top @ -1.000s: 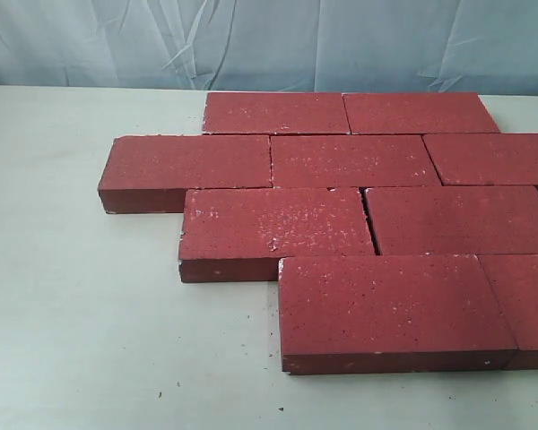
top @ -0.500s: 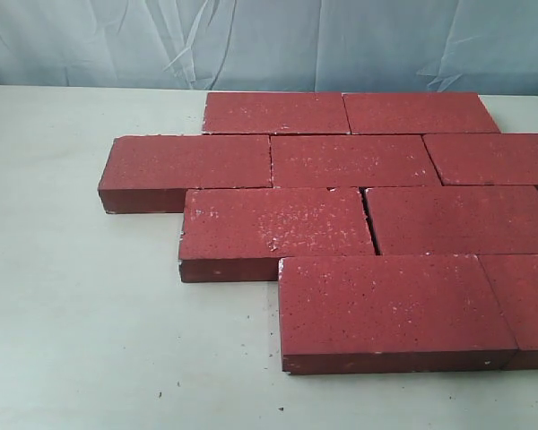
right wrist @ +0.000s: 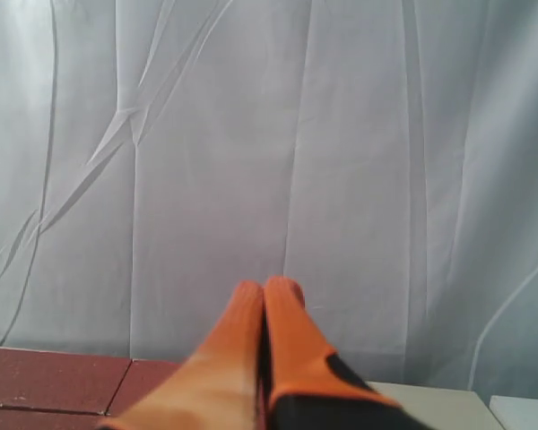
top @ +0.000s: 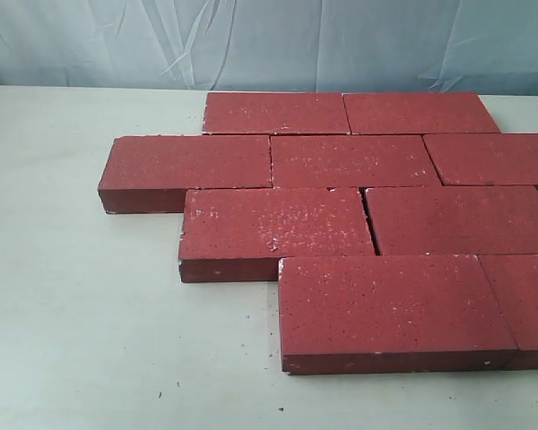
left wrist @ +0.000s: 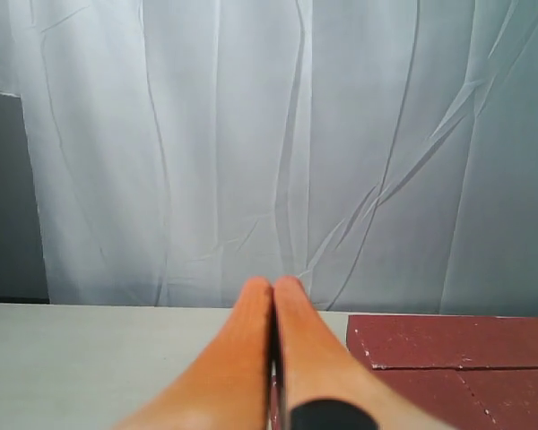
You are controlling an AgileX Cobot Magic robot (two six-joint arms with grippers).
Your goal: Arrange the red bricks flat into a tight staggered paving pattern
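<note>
The red bricks (top: 350,161) lie flat on the table (top: 81,322) in four offset rows with their edges touching, apart from a thin dark seam between the two in the third row. I judge the paving all but finished. My left gripper (left wrist: 273,288) and right gripper (right wrist: 264,288) are clenched on nothing, pointing at the curtain (left wrist: 161,134). Next I'd only nudge that seam closed.

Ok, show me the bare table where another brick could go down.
The table is bare left of the bricks and in front of the near row; a thin strip runs by the curtain. The right side is packed.
</note>
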